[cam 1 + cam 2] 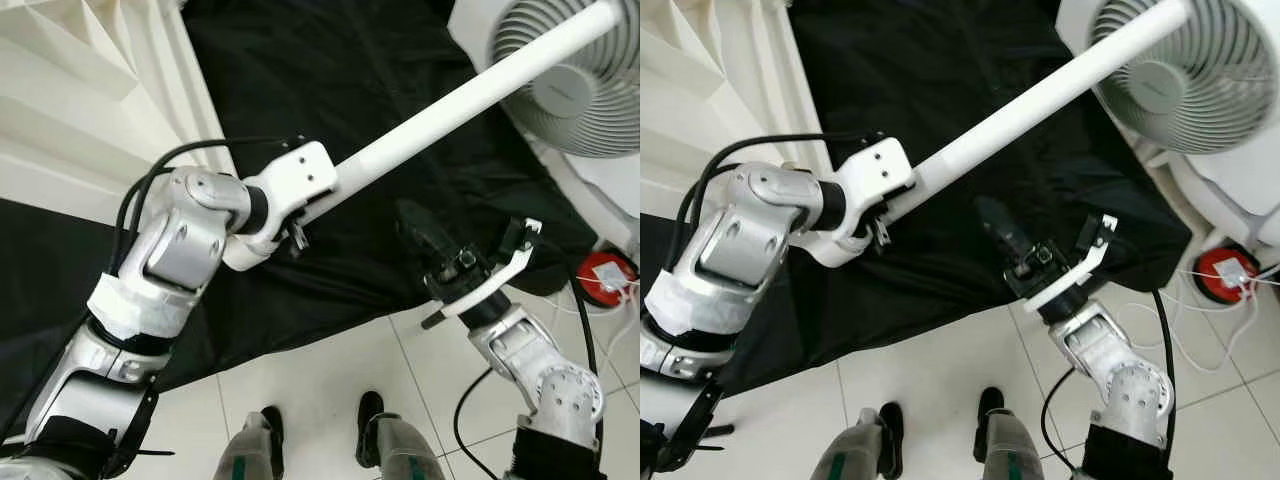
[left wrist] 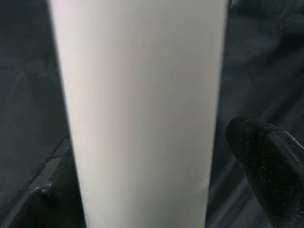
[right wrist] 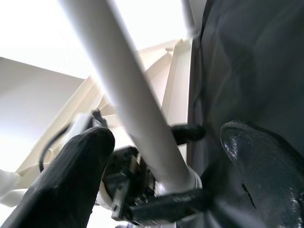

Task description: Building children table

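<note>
A long white table leg (image 1: 470, 100) slants up to the right across the black cloth (image 1: 330, 90). My left gripper (image 1: 305, 205) is shut on the leg's lower end. In the left wrist view the leg (image 2: 142, 95) sits between the two black fingers (image 2: 268, 166). My right gripper (image 1: 470, 240) hangs open below the leg's middle, over the cloth, not touching the leg. From the right wrist the leg (image 3: 123, 90) runs past, beyond the spread fingers (image 3: 71, 180), towards my left wrist.
A white fan (image 1: 580, 80) stands at the upper right, close to the leg's far end. Cream-white ribbed panels (image 1: 80, 90) rise at the left. A red disc (image 1: 608, 272) and white cables lie on the tiled floor (image 1: 330, 370) at the right. My feet (image 1: 270, 430) stand at the cloth's edge.
</note>
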`<state>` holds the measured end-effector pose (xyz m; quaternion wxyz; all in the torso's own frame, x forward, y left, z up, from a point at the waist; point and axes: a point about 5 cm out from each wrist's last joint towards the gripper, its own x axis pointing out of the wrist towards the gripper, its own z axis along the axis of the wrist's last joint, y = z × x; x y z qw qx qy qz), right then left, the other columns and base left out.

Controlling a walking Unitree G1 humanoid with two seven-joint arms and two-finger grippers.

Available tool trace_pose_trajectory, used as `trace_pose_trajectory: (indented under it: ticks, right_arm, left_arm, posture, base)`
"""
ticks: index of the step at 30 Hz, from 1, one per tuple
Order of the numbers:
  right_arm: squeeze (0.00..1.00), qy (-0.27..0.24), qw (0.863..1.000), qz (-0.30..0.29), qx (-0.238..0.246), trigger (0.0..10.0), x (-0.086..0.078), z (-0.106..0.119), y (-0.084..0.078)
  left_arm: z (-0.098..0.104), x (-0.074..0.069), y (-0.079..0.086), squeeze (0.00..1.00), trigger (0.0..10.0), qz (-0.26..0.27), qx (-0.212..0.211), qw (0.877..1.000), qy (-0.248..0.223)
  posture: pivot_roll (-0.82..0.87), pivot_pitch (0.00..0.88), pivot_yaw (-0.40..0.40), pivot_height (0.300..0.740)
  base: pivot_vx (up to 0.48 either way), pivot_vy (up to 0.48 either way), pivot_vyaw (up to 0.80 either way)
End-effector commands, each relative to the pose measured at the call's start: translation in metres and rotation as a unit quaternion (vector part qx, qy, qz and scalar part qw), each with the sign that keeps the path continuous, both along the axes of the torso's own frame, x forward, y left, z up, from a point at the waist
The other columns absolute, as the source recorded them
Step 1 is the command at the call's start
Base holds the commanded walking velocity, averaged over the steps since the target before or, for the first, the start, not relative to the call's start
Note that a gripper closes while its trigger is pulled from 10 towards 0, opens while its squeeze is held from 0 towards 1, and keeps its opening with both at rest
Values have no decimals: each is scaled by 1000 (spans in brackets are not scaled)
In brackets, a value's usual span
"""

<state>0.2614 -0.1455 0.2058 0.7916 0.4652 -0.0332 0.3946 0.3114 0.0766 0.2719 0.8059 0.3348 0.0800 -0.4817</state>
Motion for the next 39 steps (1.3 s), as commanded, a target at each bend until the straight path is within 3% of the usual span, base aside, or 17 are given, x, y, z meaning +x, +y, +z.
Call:
trace_pose_trajectory:
  ticks: [1, 4, 10, 15, 21, 25, 26, 27, 29, 30, 33, 36, 39]
  right_arm:
    - [0, -1, 1000, 9, -1, 10000, 2, -5, 7]
    - [0, -2, 1000, 8, 0, 10000, 3, -6, 7]
    - [0, -1, 1000, 0, 21, 10000, 4, -7, 7]
    - [0, -4, 1000, -10, 29, 10000, 2, -9, 5]
    - [0, -7, 999, -15, 31, 10000, 0, -11, 6]
    - [0, -7, 999, -27, 18, 10000, 0, -12, 5]
    - [0, -5, 999, -41, -16, 10000, 2, -13, 6]
    - [0, -5, 999, -41, -16, 10000, 2, -13, 6]
    - [0, -18, 995, -60, -74, 10000, 5, -13, 6]
    - [0, -18, 995, -60, -74, 10000, 5, -13, 6]
    - [0, -41, 994, -44, -96, 10000, 5, -10, 8]
    - [0, -70, 989, -8, -128, 10000, 4, -8, 17]
    - [0, -77, 986, -10, -149, 10000, 6, -8, 20]
  left_arm:
    - [-1, -4, -7, 0, 10000, -39, 3, 999, 21]
    - [0, -6, -9, 0, 10000, -50, 10, 999, 15]
    - [-9, -9, -12, 0, 10000, -81, 98, 991, -37]
    - [-10, -7, -12, 0, 10000, -82, 120, 988, -56]
    - [-10, -1, -7, 0, 10000, -64, 117, 989, -61]
    - [-6, 9, 10, 0, 10000, -12, 88, 994, -59]
    - [-2, 16, 24, 0, 10000, 30, 57, 996, -56]
    - [-2, 16, 24, 0, 10000, 30, 57, 996, -56]
    - [8, 21, 53, 0, 10000, 93, 6, 993, -67]
    - [8, 21, 53, 0, 10000, 93, 6, 993, -67]
    - [18, 17, 78, 0, 10000, 128, -29, 989, -73]
    - [29, -1, 104, 0, 10000, 145, -76, 984, -73]
    - [27, -7, 111, 0, 10000, 159, -100, 980, -70]
  posture:
    - [50, 301, 121, 740]
    - [50, 301, 121, 740]
    - [50, 302, 136, 740]
    - [44, 295, 147, 740]
    - [32, 278, 149, 740]
    - [14, 254, 143, 740]
    - [8, 244, 133, 740]
    - [8, 244, 133, 740]
    - [1, 238, 121, 740]
    - [1, 238, 121, 740]
    - [9, 232, 91, 740]
    - [16, 215, 57, 740]
    - [16, 213, 53, 740]
  base:
    - [0, 0, 0]
    - [0, 0, 0]
    - [0, 0, 0]
    - [0, 0, 0]
    - [0, 0, 0]
    - [0, 0, 0]
    - [0, 0, 0]
    - [0, 0, 0]
    - [0, 0, 0]
    - [0, 0, 0]
    - [0, 0, 0]
    - [0, 0, 0]
    - [0, 0, 0]
